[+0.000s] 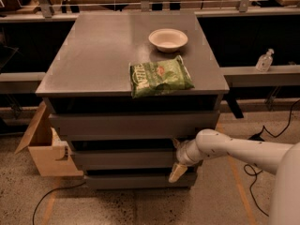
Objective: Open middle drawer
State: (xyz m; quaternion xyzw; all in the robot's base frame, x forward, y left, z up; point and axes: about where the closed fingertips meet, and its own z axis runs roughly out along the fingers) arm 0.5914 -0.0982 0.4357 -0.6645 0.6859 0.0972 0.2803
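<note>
Camera view looks down at a grey cabinet with three drawers. The middle drawer [122, 159] is the second one down. It is a wide, flat, plain grey board with no handle. There is a dark gap above it and another dark gap below it. The top drawer [131, 124] above it has a taller front. The bottom drawer [136, 180] sits close to the floor. No inside of the middle drawer can be seen.

The gripper [174, 160] is at the right end of the middle drawer's front. It is on a white arm [234, 149] that comes in from the right. Its fingers [176, 172] are spread apart and hold nothing tight. One pale finger points down over the drawer's bottom edge. The other tip sits at the dark gap above the drawer.

On the grey worktop [93, 55] a green snack bag [159, 76] lies at the front edge, right of the middle. A white bowl [168, 40] stands behind it, nearer the back edge and apart from the bag.

A cardboard box [47, 149] stands open on the floor, just beside the cabinet's left side. A small clear bottle [265, 61] stands on a ledge to the right.
</note>
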